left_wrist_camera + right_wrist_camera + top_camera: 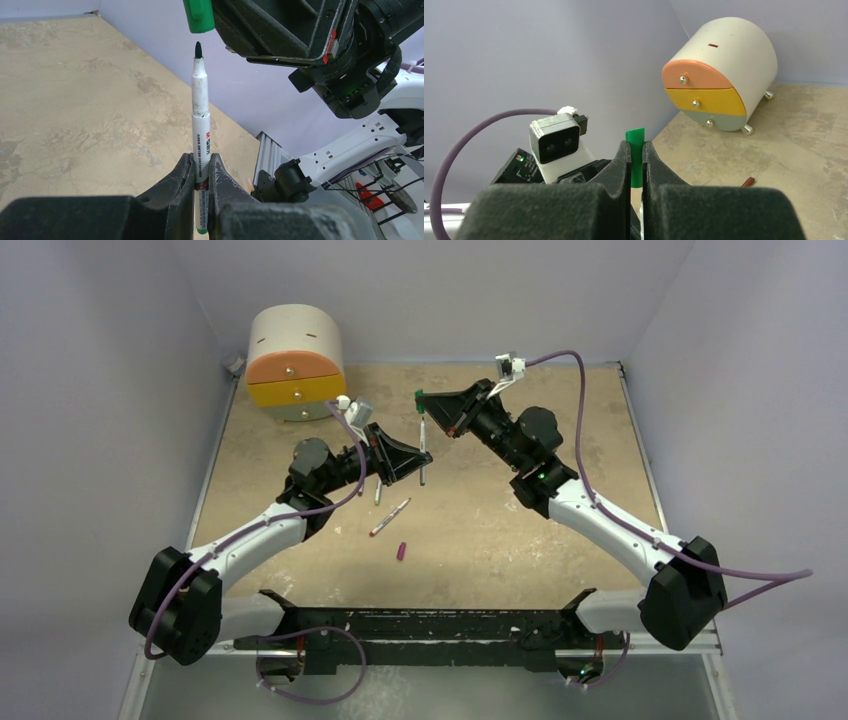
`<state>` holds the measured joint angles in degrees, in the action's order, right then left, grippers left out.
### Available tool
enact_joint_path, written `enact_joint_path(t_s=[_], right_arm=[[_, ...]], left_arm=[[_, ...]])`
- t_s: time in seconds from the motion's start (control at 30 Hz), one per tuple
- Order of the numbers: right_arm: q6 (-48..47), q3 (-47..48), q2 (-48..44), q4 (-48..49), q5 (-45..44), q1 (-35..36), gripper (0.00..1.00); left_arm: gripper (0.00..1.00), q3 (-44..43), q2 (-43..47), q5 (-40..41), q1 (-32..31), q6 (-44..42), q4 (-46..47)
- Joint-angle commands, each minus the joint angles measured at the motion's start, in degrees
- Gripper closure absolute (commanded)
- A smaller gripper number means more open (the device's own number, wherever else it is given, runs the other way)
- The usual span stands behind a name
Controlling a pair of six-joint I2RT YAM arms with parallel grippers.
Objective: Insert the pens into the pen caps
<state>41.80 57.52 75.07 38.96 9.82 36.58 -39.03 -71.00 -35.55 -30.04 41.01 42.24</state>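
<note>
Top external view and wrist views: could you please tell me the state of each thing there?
Left gripper: shut on the held pen.
Held pen: uncapped, tip just short of the green cap.
Right gripper: shut on the green cap.
Green cap: gripped, not yet on the pen.
Magenta cap: loose on the table.
Drawer box: fully closed.

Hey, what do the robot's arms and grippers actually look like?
The left arm and right arm have white shells with black joints. A purple cable runs along each to a white wrist camera. The left gripper and right gripper are black wedges with rough dark fingers.
</note>
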Motion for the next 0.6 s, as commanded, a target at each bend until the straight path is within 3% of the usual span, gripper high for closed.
enact_joint_path(t_s=[0.0,0.57], right_arm=[[-1.0,0.4,0.0,2.9,0.0,-0.3,1.00],[-0.8,-0.7,-1.2,2.9,0.1,-0.3,1.00]], left_arm=[[1.00,-2.2,2.1,0.3,-0.2,-1.2,1.7],[1.00,-2.0,2.8,1.1,-0.2,-1.6,1.6]])
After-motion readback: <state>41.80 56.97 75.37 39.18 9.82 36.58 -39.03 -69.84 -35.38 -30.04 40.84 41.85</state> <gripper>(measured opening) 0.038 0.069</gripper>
